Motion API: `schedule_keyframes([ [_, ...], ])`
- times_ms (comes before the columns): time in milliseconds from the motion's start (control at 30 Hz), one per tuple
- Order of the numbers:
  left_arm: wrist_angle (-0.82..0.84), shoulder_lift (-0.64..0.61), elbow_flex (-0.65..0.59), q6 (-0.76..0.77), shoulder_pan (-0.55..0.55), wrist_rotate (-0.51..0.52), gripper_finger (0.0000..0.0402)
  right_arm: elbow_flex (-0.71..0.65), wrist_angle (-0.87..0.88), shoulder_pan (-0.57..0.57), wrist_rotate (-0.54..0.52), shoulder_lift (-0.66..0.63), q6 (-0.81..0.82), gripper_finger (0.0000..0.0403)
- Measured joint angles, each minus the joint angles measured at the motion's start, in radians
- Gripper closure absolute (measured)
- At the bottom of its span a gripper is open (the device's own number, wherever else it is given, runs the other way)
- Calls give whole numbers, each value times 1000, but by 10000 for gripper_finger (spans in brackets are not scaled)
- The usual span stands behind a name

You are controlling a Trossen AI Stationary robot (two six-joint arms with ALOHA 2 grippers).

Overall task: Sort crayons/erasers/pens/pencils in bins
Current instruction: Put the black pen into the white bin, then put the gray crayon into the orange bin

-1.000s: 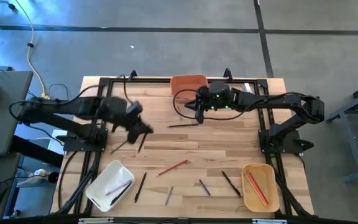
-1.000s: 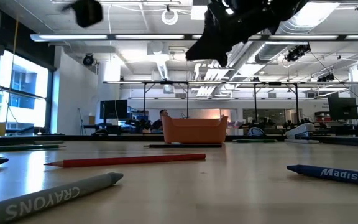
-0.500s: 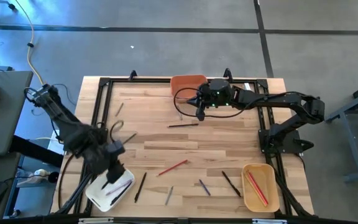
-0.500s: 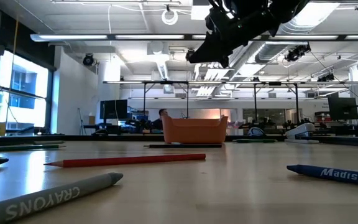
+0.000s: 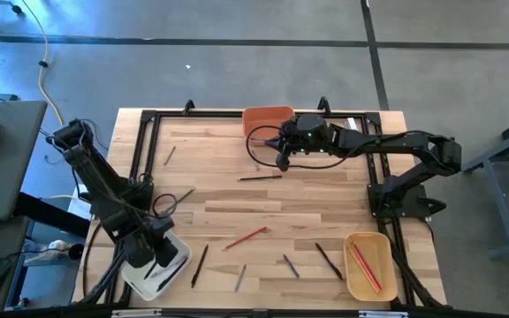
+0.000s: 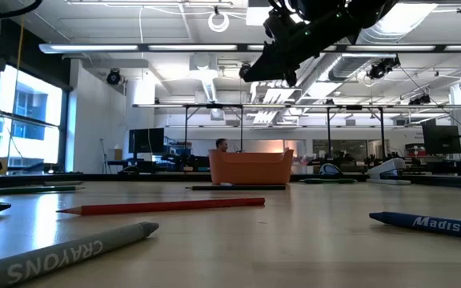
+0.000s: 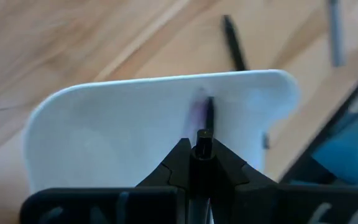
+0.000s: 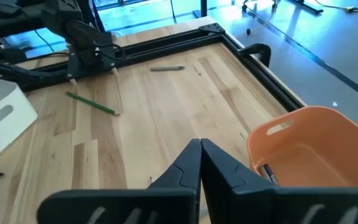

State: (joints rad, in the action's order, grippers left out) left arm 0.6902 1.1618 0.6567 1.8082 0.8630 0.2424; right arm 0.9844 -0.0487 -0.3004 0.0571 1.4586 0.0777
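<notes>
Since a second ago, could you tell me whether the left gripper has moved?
Yes. The left gripper swung from mid-table near the far-left frame down to the white bin at the near-left corner, shut on a dark pen.

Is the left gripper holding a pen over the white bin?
Yes, the left gripper is shut on a dark pen above the white bin.

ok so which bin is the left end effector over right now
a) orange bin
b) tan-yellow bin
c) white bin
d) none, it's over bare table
c: the high view shows the left end effector above the white bin at the near left corner, and its wrist view looks down into that bin with a dark pen pinched in its shut fingers.
</notes>
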Motion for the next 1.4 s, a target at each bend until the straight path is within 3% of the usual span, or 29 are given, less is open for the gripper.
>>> schedule_keyframes([
  [200,-17,31,-35,65,11,-14,386,0,-13,0,-23,0,10,401],
  [433,-17,72,-39,65,12,-80,333,0,-26,0,-24,0,-6,401],
  [667,-35,40,-31,-3,13,-82,308,0,-23,2,-19,0,-32,401],
  [833,10,-61,67,-199,-1,-51,330,0,-30,2,-15,0,-33,401],
  [967,124,-178,200,-328,-58,75,377,0,-41,2,16,0,-35,401],
  [1100,289,-299,306,-444,-196,246,397,0,-45,2,25,0,-42,401],
  [1167,309,-348,335,-543,-323,258,399,0,-47,2,25,0,-42,401],
  [1400,314,-355,335,-952,-847,3,401,0,-64,2,23,0,-34,401],
])
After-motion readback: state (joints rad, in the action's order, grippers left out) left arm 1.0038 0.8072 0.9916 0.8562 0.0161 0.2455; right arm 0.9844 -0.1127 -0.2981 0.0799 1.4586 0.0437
